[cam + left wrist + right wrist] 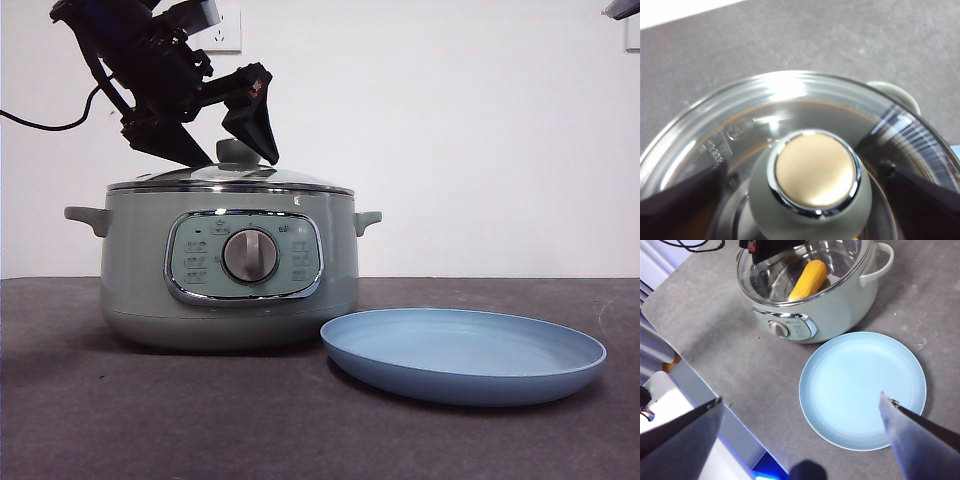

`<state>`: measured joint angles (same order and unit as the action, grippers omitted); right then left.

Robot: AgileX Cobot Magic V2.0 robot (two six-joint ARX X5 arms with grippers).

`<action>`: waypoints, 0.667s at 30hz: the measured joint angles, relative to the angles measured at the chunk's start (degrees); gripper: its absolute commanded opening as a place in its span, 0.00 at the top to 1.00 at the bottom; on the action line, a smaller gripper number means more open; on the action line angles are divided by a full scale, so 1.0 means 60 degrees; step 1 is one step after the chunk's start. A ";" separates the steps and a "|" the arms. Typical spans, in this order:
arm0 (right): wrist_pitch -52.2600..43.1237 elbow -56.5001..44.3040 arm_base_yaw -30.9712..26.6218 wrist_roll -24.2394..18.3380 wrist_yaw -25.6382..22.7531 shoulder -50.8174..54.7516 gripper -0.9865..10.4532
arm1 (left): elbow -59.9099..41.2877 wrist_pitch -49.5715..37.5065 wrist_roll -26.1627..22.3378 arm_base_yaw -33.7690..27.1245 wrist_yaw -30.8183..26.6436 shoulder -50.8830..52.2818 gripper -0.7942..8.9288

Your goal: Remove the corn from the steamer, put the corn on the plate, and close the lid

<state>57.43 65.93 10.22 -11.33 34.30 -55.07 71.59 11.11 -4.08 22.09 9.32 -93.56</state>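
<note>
Left gripper spread around lid knob, upper left | corn unremoved | plate bare

The lid is clear, glossy glass with a polished steel rim and a matt green knob ringed in chrome, the steamer is smooth satin with a chrome-framed panel, the plate is matt, and the table is rough grey.
</note>
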 measured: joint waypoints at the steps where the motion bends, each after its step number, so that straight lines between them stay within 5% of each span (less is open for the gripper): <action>1: 0.0000 0.0000 0.0000 0.0004 0.0000 0.0000 0.39 | 0.0000 0.0011 -0.0022 0.0007 -0.0022 0.0000 0.74; 5: 0.0004 0.0000 0.0000 0.0004 0.0000 0.0000 0.39 | 0.0036 0.0066 -0.0044 0.0036 -0.0036 0.0004 0.77; 9: 0.0000 0.0000 0.0000 0.0000 0.0000 0.0000 0.39 | 0.0076 0.0084 -0.0095 0.0051 0.0015 0.0007 0.93; 20: 0.0000 0.0000 0.0000 0.0004 0.0000 0.0000 0.39 | 0.0076 0.0080 -0.0106 0.0055 0.0149 0.0007 0.93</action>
<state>57.43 65.93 10.22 -11.31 34.30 -55.07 72.05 11.60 -4.71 22.41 10.22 -93.51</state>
